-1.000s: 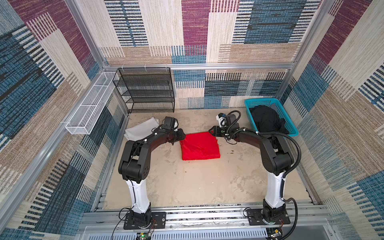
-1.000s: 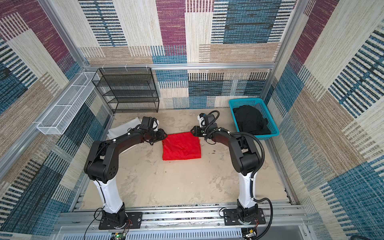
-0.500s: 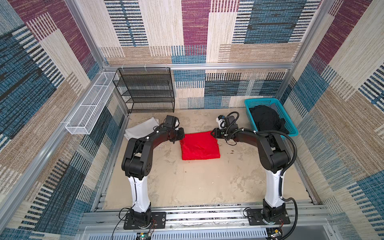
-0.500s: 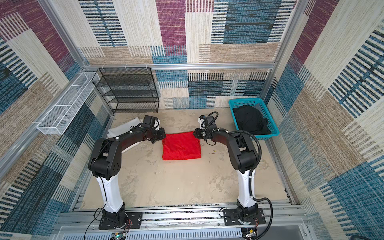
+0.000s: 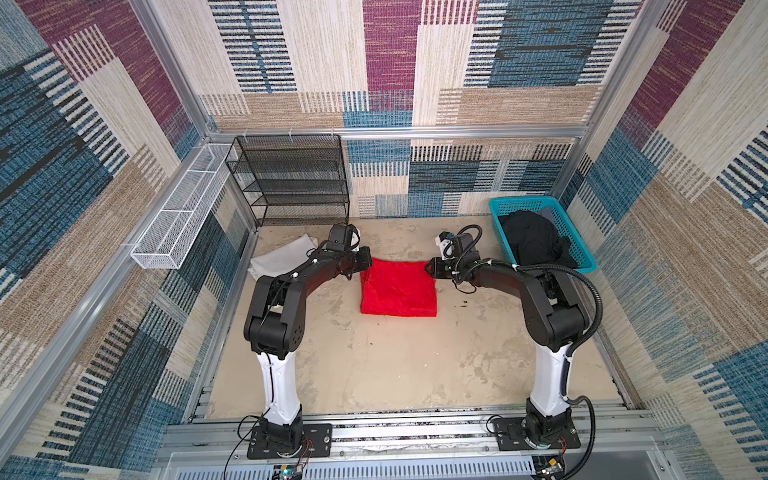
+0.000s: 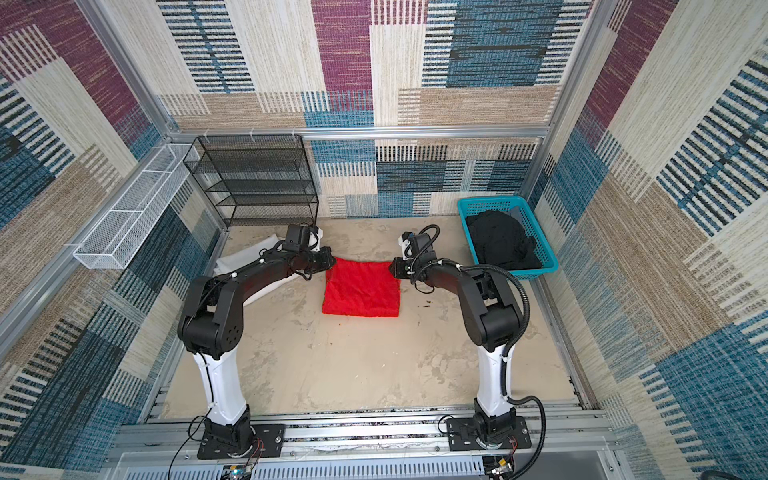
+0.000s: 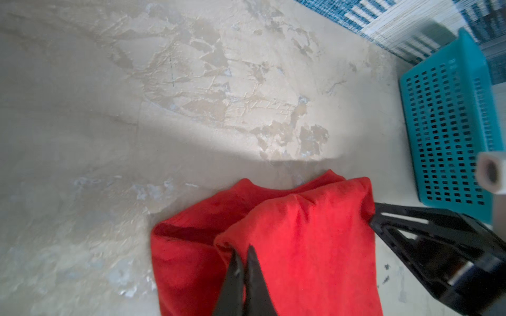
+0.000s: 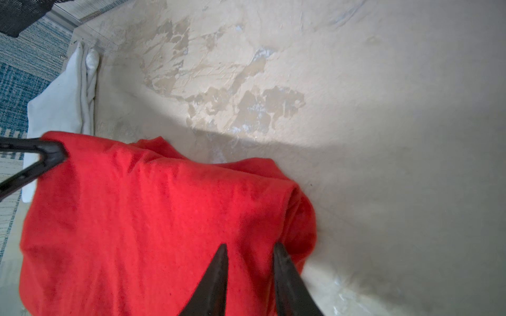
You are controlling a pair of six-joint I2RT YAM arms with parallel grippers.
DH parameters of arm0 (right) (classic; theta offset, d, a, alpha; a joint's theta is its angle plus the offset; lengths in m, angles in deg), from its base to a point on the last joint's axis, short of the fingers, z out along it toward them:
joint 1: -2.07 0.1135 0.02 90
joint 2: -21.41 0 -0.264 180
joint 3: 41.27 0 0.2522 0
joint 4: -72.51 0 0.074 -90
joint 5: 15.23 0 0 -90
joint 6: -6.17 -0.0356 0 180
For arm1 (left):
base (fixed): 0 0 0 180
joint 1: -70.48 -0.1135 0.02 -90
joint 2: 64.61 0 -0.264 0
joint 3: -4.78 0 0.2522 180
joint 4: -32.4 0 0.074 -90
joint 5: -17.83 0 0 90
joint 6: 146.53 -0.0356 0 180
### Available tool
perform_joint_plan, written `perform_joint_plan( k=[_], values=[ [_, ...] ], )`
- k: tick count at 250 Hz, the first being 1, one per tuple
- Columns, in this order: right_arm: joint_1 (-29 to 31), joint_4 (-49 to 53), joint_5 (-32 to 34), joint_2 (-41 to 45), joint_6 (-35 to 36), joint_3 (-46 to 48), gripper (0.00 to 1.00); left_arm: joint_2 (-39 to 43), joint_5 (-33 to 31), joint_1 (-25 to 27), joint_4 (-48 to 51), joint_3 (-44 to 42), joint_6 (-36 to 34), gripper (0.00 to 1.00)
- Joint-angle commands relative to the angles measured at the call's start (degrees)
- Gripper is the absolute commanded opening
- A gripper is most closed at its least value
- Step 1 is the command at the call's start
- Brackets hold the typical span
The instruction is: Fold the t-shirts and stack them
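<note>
The red t-shirt [image 5: 399, 291] [image 6: 361, 291] lies folded into a rough square at mid-table. My left gripper [image 7: 242, 250] [image 5: 368, 266] is shut on its far left corner, with a pinch of red cloth [image 7: 301, 246] between the tips. My right gripper [image 8: 250, 246] [image 5: 428, 268] holds the far right corner, its jaws closed on a thick fold of the red cloth [image 8: 150, 219]. The white t-shirt [image 5: 282, 259] [image 8: 60, 109] lies folded at the far left, partly under the left arm. The black t-shirt [image 5: 532, 241] sits crumpled in the basket.
A teal plastic basket [image 5: 582, 253] [image 7: 451, 123] stands at the far right by the wall. A black wire shelf rack [image 5: 291, 178] stands against the back wall, and a white wire tray [image 5: 178, 220] hangs on the left wall.
Both grippers have closed on the red t-shirt's far corners, the left down to a thin pinch, the right on a thicker fold. The arms have barely shifted.
</note>
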Motion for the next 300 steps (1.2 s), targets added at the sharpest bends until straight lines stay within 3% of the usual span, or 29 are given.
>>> perform_joint_plan(
  k=[1,60,118,177,229,270,300],
  values=[
    [0.04,-2.82,1.21,2.18,-0.85,0.95,0.31,-1.74,-4.16,-0.12,2.60,2.28,0.63,0.00],
    [-0.04,-3.72,1.66,1.46,-0.55,0.25,0.32,0.78,0.20,-0.22,-8.80,-2.69,2.54,0.00],
    [-0.09,-3.80,1.63,-3.73,0.08,-4.18,0.35,1.66,1.02,-0.20,-5.90,-1.89,1.67,0.00],
    [-0.56,-2.28,5.85,-5.05,0.34,-5.71,0.36,1.57,2.50,-0.29,-6.69,-2.71,2.20,0.00],
    [-1.28,-1.96,5.26,-5.93,0.99,-5.62,0.36,1.48,2.68,-0.28,-6.23,-2.45,1.82,0.00],
    [-1.36,-2.73,1.65,-7.06,1.09,-6.46,0.23,1.34,3.03,-0.30,-5.88,-2.25,1.93,0.00],
    [-1.36,-4.81,-1.53,-6.05,1.82,-5.28,0.21,1.66,3.20,-0.29,-5.58,-2.44,2.18,0.00]
  ],
)
